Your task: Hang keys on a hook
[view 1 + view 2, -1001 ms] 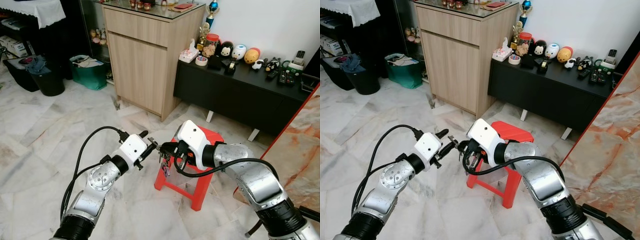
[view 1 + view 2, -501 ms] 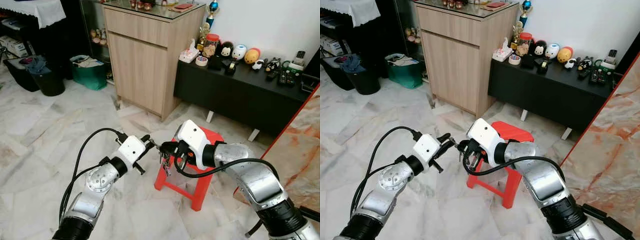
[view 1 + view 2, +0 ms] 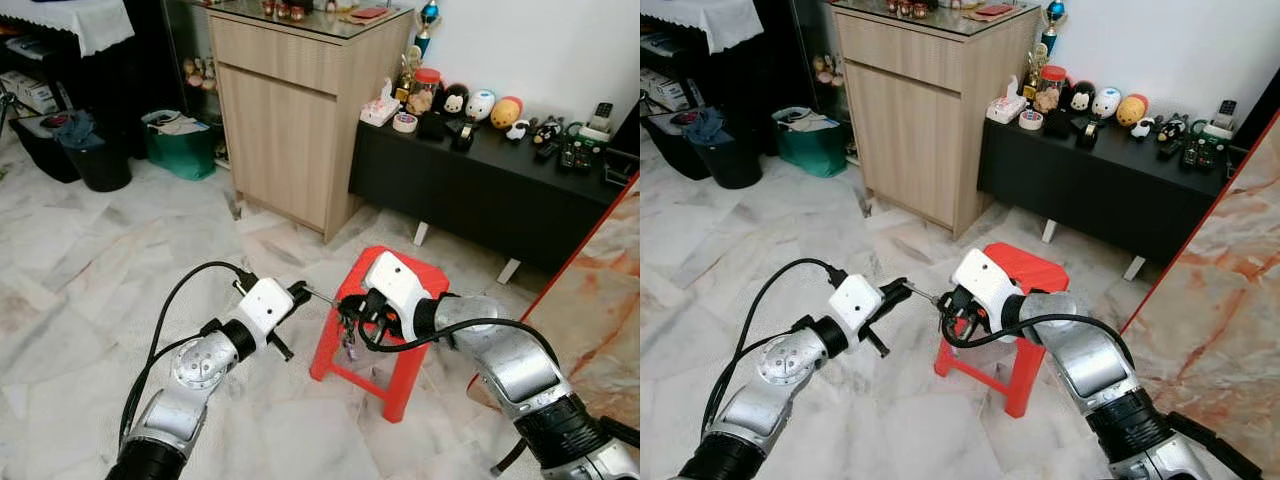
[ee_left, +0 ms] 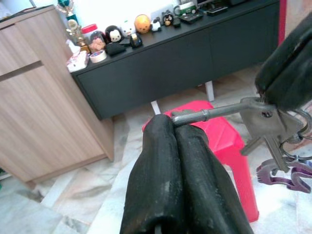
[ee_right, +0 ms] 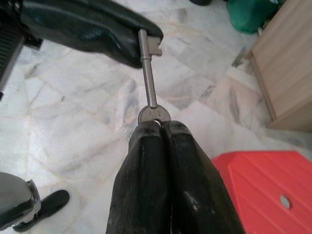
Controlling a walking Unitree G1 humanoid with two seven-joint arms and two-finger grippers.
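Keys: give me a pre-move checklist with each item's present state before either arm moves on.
1. Left gripper shut on the long key's bit end: ok.
2. Right gripper shut on that key's bow end: ok.
3. Rest of the keys hanging free beside the red stool: ok.
4. Hook in sight to aim for: cannot tell.
5. Only one gripper holding before carrying: not ok.

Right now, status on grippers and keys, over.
Left gripper shut on the long key's bit end. Right gripper shut on its bow, bunch dangling beside the red stool. No hook sighted.
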